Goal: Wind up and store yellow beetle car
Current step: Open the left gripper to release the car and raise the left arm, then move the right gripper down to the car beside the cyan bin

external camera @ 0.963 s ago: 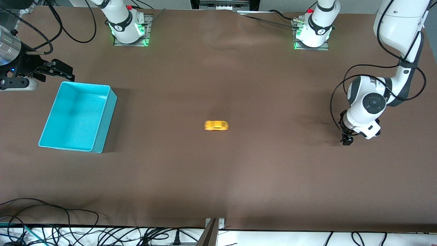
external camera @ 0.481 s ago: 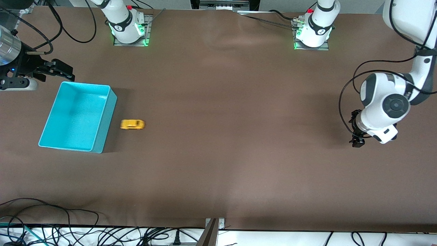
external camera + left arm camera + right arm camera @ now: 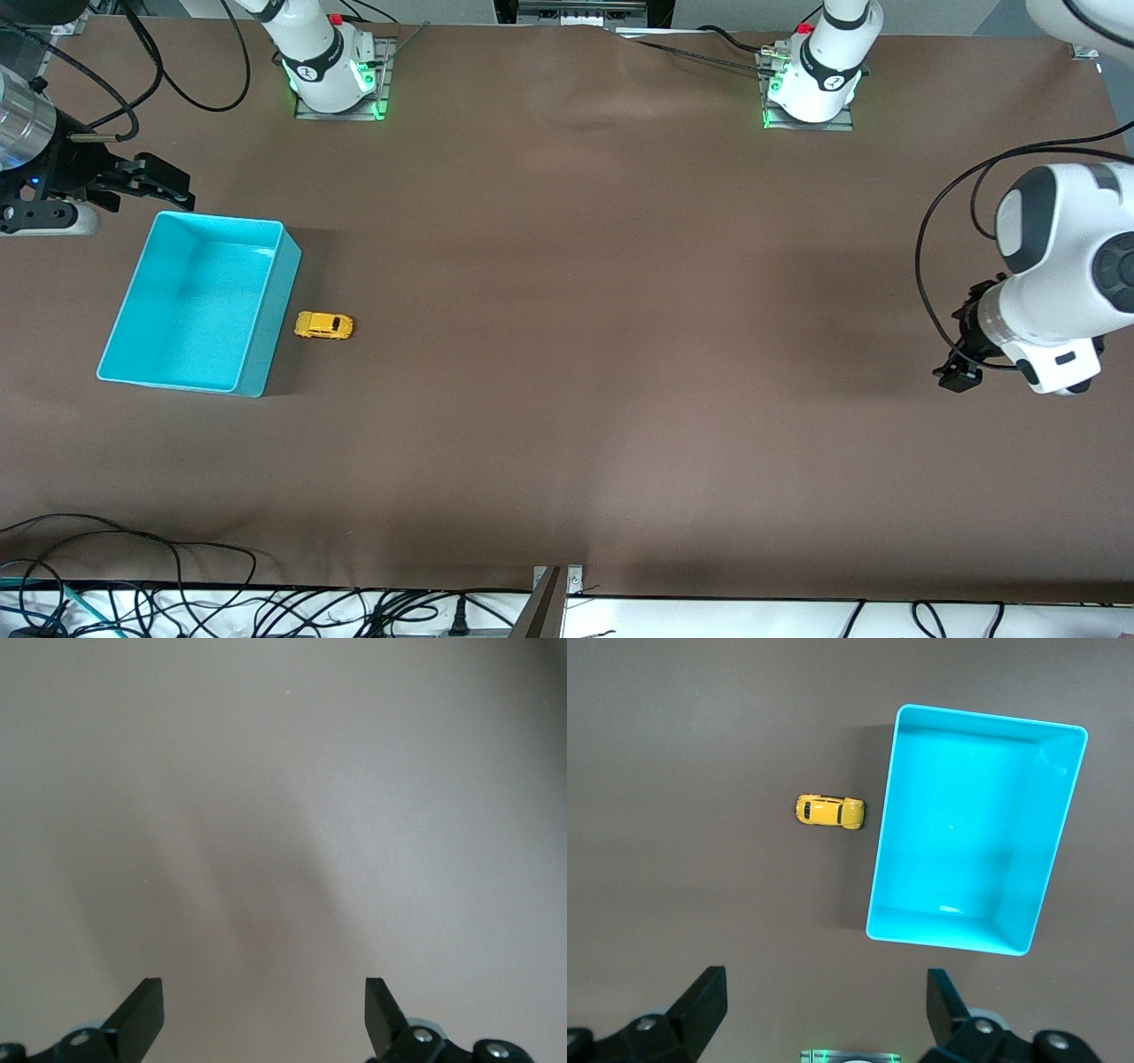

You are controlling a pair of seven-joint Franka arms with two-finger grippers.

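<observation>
Brown tabletop (image 3: 567, 354), cables (image 3: 133, 585) along the camera-side edge. Turquoise bin (image 3: 266, 310) empty; yellow beetle car (image 3: 323, 325) just beside its wall, on the tabletop. Left tool (image 3: 959, 377) spread over bare tabletop. Right tool (image 3: 824, 1010) spread, above the bin.

The right arm is cut off by the front view's edge, but its dark wrist and gripper (image 3: 146, 177) show, just beside the bin (image 3: 266, 310). In both wrist views the grippers' fingers (image 3: 142, 1014) (image 3: 700, 1005) are cropped at the base. The left arm's upper links also leave the frame above its gripper (image 3: 957, 377).
</observation>
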